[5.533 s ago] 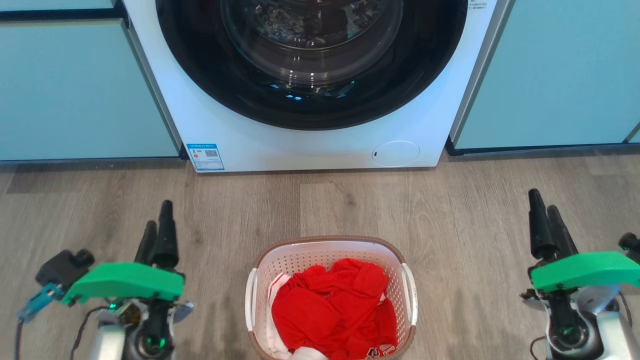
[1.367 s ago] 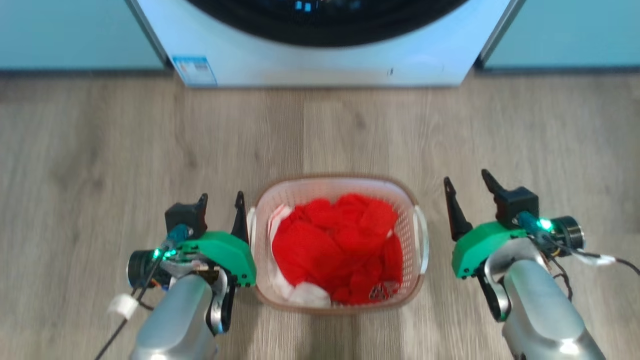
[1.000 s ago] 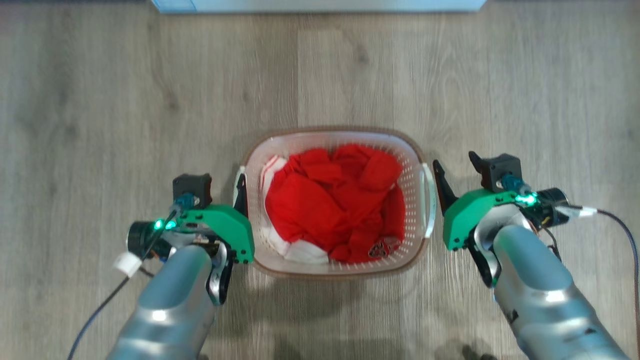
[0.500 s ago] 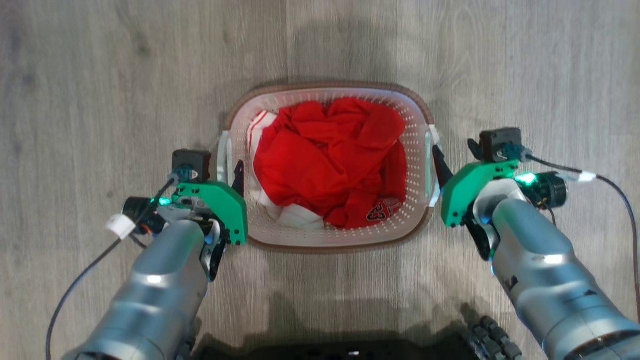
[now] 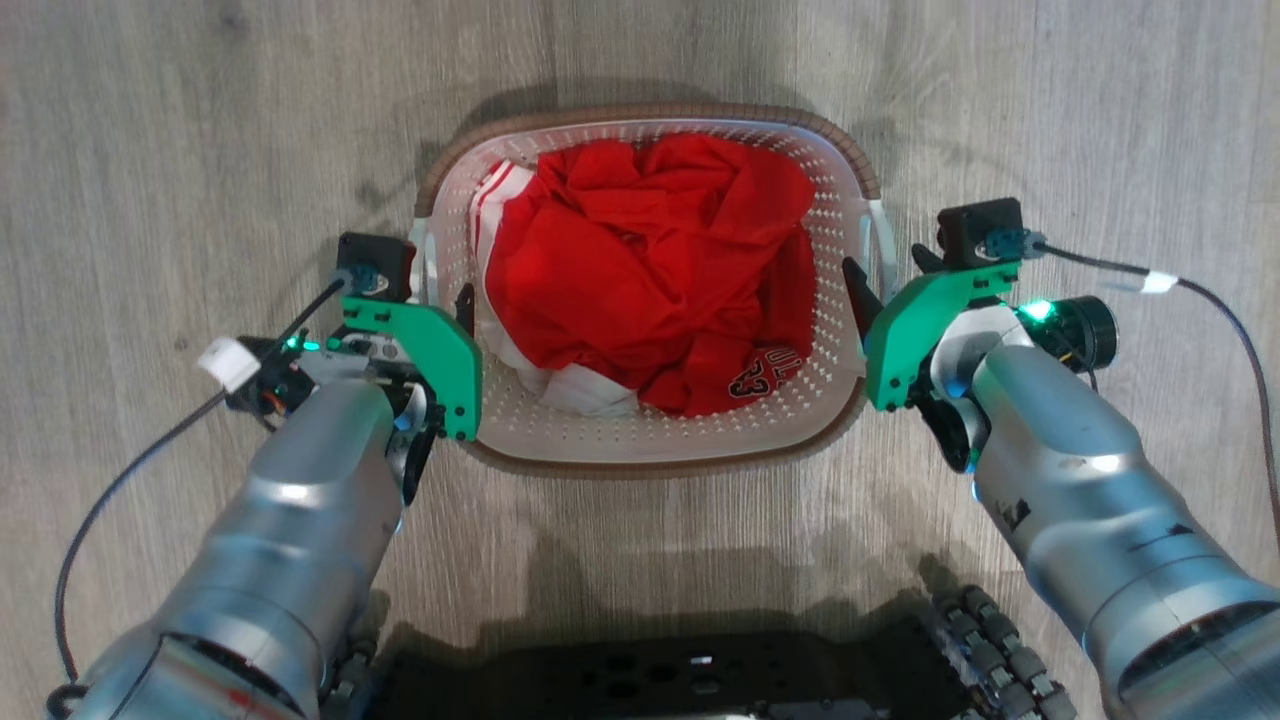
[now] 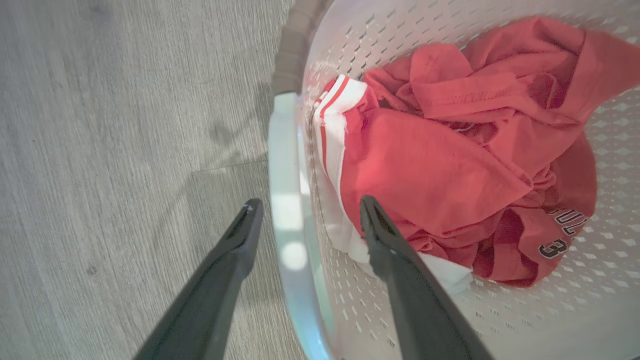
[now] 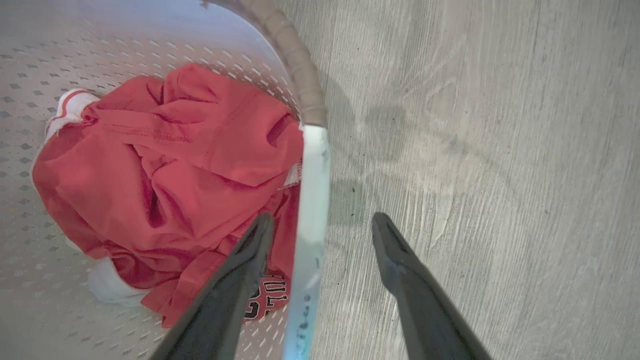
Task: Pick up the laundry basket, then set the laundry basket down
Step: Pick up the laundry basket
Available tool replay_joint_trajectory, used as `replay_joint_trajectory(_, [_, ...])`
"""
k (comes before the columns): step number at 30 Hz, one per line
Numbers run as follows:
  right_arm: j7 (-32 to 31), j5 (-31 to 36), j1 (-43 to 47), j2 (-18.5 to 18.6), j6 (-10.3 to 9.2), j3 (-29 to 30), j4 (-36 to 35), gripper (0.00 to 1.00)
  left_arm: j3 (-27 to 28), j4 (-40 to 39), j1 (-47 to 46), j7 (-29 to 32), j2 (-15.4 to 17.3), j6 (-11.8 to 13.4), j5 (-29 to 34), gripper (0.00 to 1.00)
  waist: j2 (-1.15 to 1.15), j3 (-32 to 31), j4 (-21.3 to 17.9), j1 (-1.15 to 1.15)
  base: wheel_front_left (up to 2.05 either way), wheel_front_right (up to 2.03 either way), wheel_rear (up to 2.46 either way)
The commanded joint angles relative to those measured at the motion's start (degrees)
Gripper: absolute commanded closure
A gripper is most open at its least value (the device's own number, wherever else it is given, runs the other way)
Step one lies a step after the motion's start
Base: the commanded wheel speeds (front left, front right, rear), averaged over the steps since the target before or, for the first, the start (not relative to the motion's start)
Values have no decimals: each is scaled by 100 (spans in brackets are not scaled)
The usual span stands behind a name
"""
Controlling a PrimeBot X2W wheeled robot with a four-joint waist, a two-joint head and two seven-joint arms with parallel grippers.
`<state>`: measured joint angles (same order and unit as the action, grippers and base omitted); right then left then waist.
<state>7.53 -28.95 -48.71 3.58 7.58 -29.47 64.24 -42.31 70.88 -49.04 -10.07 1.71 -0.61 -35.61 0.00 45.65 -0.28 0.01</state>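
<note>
Two claws straddle handles, no longer just beside them | your left gripper [image 6: 310, 202] spread around the left handle [image 6: 285, 200] | your right gripper [image 7: 322, 217] spread around the right handle [image 7: 312, 200] | laundry basket [image 5: 640, 430] on wood floor [image 5: 150, 150], holding red clothes [image 5: 640, 250] | you can likely pinch and lift.

I read this as a home, probably a laundry corner. Grey wood-look plank flooring [image 5: 180, 120] runs all round. At my twelve o'clock a household laundry basket [image 5: 650, 450] stands on that floor, holding crumpled red clothing [image 5: 640, 250] with white trim and a printed number toward five o'clock.
</note>
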Motion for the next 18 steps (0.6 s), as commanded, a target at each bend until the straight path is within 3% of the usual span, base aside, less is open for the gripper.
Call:
replay_joint_trajectory(1, [-65, -104, 169, -69, -9, -133, -7, 0, 9, 12, 12, 57, 117, -24, -39, 0, 0, 66, -2, -1, 0, 0, 0])
replay_joint_trajectory(18, [-288, -510, -235, -70, -9, -760, 307, 0, -484, 124, -400, 754, 117, -117, -489, 0, 0, 484, -16, -1, 0, 0, 0])
